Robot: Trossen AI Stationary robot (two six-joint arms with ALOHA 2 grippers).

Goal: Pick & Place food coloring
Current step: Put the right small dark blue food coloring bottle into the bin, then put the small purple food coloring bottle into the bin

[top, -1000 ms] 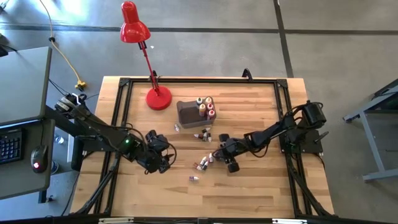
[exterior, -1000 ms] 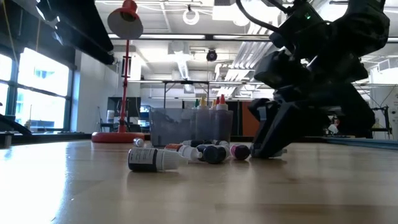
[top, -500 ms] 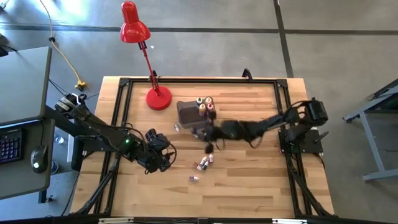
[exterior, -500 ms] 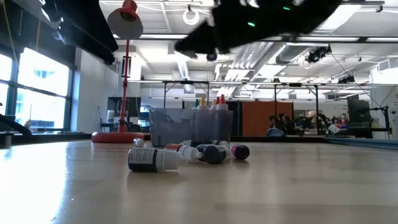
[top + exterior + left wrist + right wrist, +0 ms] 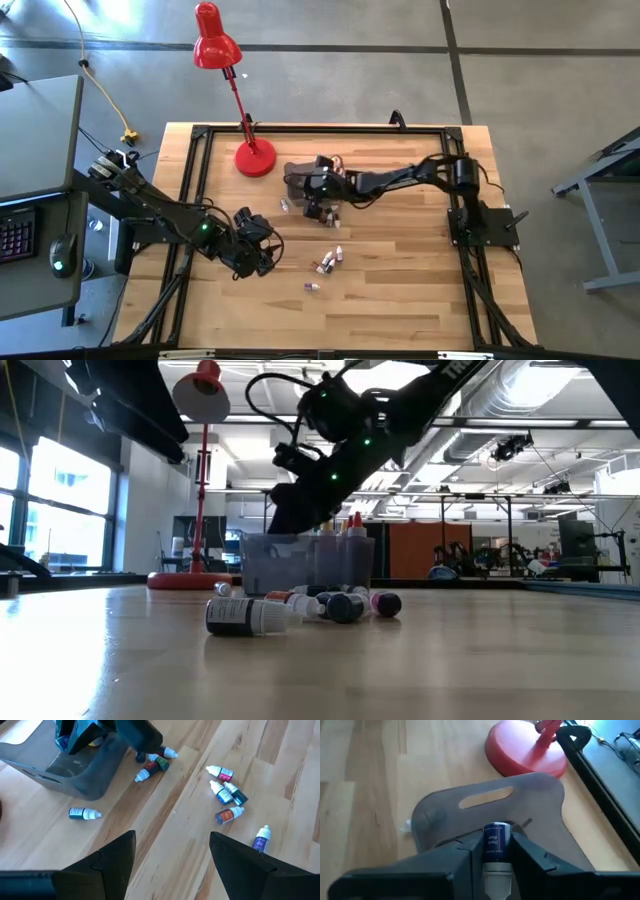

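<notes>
My right gripper (image 5: 496, 839) hangs over the grey bin (image 5: 490, 805), shut on a small dark-blue food coloring bottle (image 5: 496, 851) with a white cap. In the high view it (image 5: 316, 184) is above the bin (image 5: 297, 178), where several bottles (image 5: 340, 538) stand upright. More food coloring bottles lie on their sides on the wood: a cluster by the bin (image 5: 326, 214), a few nearer (image 5: 330, 260), one apart (image 5: 312, 287). My left gripper (image 5: 256, 252) waits open at the near left, above the table (image 5: 172, 865). My right gripper pinches the bottle's labelled body (image 5: 490, 845) between its two fingers (image 5: 470, 852). The bottle lies along the fingers, its white cap (image 5: 496, 880) pointing back toward the wrist. The fingers slant down from the table's right side. The bottle is lifted clear, over the bin.
A red desk lamp stands with its base (image 5: 255, 158) at the far left, close behind the bin. A black frame (image 5: 190, 180) runs round the table. Bare wood (image 5: 400, 260) lies at the near right.
My right gripper has risen from among the loose bottles in the middle of the table. It has swung toward the far left edge until it stands over the grey bin, tipping more level on the way. The bottles on the table lie as before.
</notes>
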